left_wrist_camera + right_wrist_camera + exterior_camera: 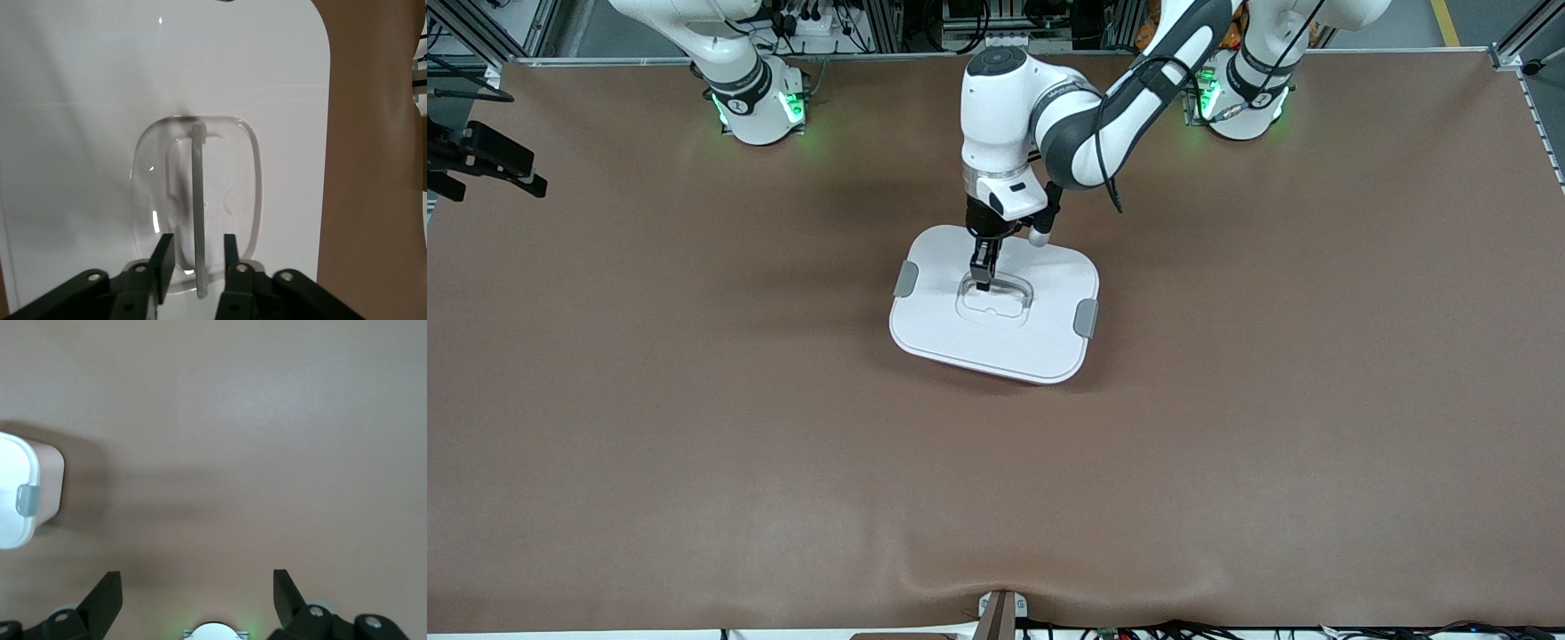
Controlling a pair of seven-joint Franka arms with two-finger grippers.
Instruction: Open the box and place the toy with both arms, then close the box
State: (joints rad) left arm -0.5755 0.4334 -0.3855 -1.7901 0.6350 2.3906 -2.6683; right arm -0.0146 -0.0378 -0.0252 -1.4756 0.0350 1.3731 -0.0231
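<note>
A brown table [694,427] fills the scene, its covering rippled along the edge nearest the front camera, with metal framing and cables past the edge where both arm bases stand. The box [996,305] sits near the middle of the table, somewhat closer to the bases' edge, its white lid [934,311] on and a grey clip [905,278] at each short side. The left arm reaches down from its base so that the left gripper [982,277] hangs at the recessed centre handle [197,220]; its fingers [162,263] stand narrowly parted on either side of the thin upright bar, with a sliver of gap visible on each side, gripping nothing. The right gripper [197,593] waits spread wide over bare table toward the right arm's end, at the far left edge of the front view. Its wrist camera catches only one short end of the box, pale-pink wall under the lid. The toy cannot be seen; the lid hides the interior.
</note>
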